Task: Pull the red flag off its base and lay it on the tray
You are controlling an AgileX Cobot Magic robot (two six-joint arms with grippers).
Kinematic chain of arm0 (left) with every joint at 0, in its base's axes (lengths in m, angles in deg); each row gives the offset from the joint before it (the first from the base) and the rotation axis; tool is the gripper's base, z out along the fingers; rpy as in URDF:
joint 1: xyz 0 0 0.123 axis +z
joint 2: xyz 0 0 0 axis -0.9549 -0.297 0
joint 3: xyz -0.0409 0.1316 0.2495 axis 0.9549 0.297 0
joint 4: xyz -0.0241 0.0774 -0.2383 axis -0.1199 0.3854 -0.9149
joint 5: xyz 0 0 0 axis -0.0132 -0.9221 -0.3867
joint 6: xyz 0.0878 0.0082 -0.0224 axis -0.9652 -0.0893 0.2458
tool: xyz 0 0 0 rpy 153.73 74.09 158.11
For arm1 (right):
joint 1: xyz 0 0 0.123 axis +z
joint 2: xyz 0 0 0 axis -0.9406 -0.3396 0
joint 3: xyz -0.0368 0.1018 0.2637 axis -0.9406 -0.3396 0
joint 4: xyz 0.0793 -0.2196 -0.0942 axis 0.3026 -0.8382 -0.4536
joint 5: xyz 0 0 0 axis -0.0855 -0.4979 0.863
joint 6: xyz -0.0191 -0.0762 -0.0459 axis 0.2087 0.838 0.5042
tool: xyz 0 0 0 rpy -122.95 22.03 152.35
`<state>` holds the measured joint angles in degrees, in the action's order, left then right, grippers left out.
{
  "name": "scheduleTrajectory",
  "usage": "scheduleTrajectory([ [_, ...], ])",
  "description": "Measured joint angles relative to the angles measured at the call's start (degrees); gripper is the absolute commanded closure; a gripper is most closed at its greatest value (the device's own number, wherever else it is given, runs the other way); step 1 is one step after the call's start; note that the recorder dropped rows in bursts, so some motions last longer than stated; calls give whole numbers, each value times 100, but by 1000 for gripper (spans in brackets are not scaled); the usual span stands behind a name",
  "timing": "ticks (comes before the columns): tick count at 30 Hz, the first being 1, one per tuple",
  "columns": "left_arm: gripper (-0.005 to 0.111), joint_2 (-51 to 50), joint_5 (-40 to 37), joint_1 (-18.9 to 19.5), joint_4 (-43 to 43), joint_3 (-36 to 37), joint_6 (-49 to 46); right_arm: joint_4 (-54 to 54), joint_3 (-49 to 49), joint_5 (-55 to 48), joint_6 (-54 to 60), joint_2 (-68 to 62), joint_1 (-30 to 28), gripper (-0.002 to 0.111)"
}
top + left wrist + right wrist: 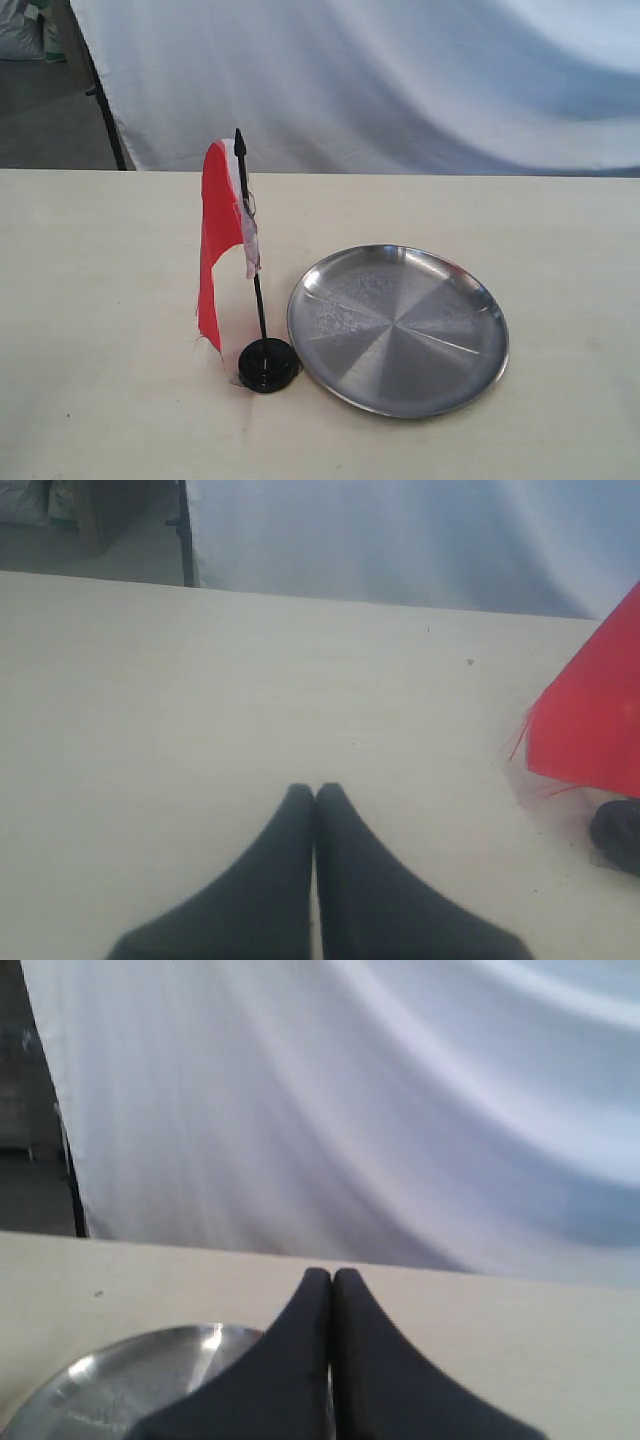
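Nearest the exterior camera, the base is sitting on the pale table, with the tray lying just beside it on the right; whether their edges are touching I cannot tell. The red flag is standing upright in the base on its thin black stick, the cloth hanging down the left side of the stick and its frayed lower end reaching almost to the table.

Neither arm is showing in the exterior view. Through the left wrist camera I am seeing the left gripper with its fingers pressed together and holding nothing, hovering over bare table with the flag cloth and base off to one side. The right gripper is likewise closed and empty, hanging above the table with the tray partly under it.

I am judging that the task is only at its opening: the flag is seated in its stand, nothing is gripped, and the tray is holding nothing. The next move is calling for one gripper to spread its fingers and close on the stick, probably below the cloth. The pull needs to go straight up along the stick, and the light base may be lifting with it unless the other gripper is pinning it down.
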<state>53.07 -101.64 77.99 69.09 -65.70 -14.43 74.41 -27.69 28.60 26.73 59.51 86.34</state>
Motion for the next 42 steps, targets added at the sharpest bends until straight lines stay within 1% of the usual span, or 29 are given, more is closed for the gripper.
scheduleTrajectory([
  [4, 107, 0, 0, 0, 0, 0, 0, 0, 0, 653, -624, 0, 0, 109],
  [7, 107, 0, 0, 0, 0, 0, 0, 0, 0, 816, -1316, 0, 0, 109],
  [10, 107, 0, 0, 0, 0, 0, 0, 0, 0, 856, -1677, 0, 0, 109],
  [21, 107, 0, 0, 0, 0, 0, 0, 0, 0, 853, -1954, 0, 0, 109],
  [25, 107, 0, 0, 0, 0, 0, 0, 0, 0, 638, -2337, 0, 0, 109],
  [31, 107, 0, 0, 0, 0, 0, 0, 10, 0, 664, -2860, 0, 0, 109],
  [42, 107, 0, 0, 0, 0, 0, 0, -15, 0, 841, -2871, 0, 0, 109],
])
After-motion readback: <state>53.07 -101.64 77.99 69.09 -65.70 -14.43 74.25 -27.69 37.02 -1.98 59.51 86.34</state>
